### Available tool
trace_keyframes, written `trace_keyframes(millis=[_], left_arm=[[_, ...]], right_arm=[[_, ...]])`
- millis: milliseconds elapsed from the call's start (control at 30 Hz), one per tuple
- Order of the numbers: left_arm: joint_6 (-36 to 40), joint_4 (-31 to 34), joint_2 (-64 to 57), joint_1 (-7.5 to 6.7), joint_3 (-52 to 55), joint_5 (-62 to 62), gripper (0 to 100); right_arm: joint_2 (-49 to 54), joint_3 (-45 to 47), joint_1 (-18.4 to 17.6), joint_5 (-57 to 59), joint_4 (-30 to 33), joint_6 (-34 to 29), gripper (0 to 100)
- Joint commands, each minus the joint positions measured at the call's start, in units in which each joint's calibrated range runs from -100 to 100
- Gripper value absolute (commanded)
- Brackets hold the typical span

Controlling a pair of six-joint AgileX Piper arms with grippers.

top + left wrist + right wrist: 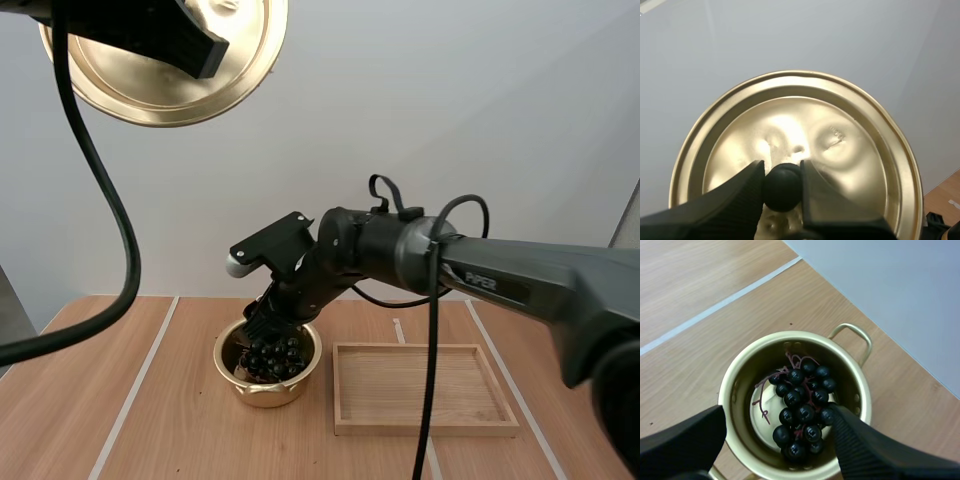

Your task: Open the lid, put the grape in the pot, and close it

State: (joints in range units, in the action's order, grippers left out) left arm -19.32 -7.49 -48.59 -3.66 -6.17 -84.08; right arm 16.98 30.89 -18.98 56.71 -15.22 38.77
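Jaws of the right gripper (268, 318) stand spread over the open pot (268, 392), with the grapes (275, 355) lying inside it, below and between the fingers. The wooden tray (425, 390) sits just right of the pot, and the table (150, 400) stretches away to its left. The right arm reaches in from the right, angled down. The left gripper (782, 175) pinches the lid (840, 150) by its black knob (782, 192), high up at the left.

A robot test lab, by the look: a wooden desk (190, 430) marked with white tape lines (134, 390), before a plain grey wall (450, 120).
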Motion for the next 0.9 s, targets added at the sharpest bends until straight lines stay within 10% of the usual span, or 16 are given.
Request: trace_keyframes(millis=[0,167,867], left_arm=[[0.49,0.73,-0.03,-0.29,-0.23,0.89,0],[0.40,2.62,1.66,-0.29,0.06,0.69,0],[-1.33,1.64,18.99,-0.29,8.76,-7.81,0]], right_arm=[[5.20,-0.47,1.48,6.78,1.49,-1.43,84],[10.97,-0.47,4.29,14.66,1.76,-2.96,1],[46.40,19.80,11.95,28.85,2.25,-5.54,0]])
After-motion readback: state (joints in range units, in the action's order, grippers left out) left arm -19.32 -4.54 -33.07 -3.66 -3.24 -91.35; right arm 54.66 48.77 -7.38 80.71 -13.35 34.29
